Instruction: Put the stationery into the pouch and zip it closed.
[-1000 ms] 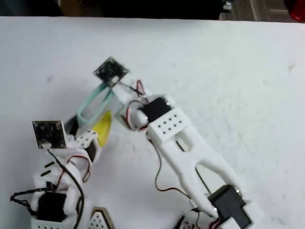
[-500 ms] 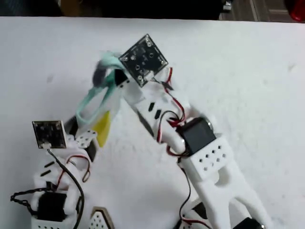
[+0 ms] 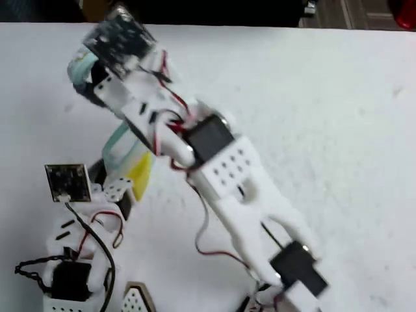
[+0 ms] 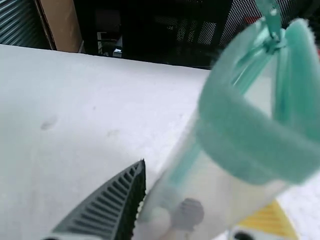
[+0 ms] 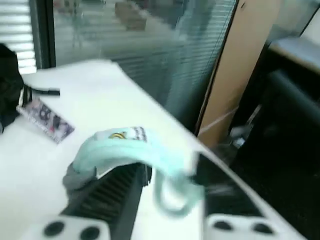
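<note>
The right gripper (image 3: 88, 73) is clamped on a separate teal item, held up near the far left corner of the table (image 3: 325, 97). The left gripper (image 3: 128, 170) pinches the pouch by the near left edge. The pouch stretches from the left gripper, with its zip pull (image 4: 272, 31) at the far end.

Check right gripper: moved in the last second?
Yes. In the high view the right gripper went toward the far left corner of the table, carrying the separate teal item along.
</note>
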Available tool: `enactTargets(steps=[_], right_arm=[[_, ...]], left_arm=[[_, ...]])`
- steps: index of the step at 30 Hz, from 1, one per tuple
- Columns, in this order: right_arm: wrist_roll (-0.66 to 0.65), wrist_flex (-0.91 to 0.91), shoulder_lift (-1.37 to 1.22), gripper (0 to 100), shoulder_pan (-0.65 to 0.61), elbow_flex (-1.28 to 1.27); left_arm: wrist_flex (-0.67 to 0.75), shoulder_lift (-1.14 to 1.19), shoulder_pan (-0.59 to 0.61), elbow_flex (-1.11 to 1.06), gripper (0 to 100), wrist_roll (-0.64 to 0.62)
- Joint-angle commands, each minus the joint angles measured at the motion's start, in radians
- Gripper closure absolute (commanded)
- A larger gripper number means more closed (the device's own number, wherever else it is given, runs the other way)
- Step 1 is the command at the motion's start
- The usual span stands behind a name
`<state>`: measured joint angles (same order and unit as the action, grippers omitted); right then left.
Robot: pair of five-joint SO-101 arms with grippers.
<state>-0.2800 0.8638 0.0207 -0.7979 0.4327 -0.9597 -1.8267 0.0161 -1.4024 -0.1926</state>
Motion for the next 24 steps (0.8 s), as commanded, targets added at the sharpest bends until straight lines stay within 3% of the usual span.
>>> enactTargets(steps=[1,13,18,21,24], right_arm=[[-0.006,0.142,-0.102,72.3,-0.008,0.224],[0.021,0.581,-0.211,73.3,0.090,0.736],[0.371,0.851,-0.213,73.0,0.093,0.806],[0.572,0.855,-0.211,73.0,0.073,0.747],[0.621,0.855,-0.211,73.0,0.012,0.689]], left_arm=[[0.038,0.008,-0.004,0.008,72,-0.005],[0.040,0.008,-0.004,0.009,72,-0.005],[0.040,0.008,-0.004,0.011,72,-0.005],[0.038,0.008,-0.004,0.011,72,-0.005],[0.037,0.008,-0.004,0.009,72,-0.005]])
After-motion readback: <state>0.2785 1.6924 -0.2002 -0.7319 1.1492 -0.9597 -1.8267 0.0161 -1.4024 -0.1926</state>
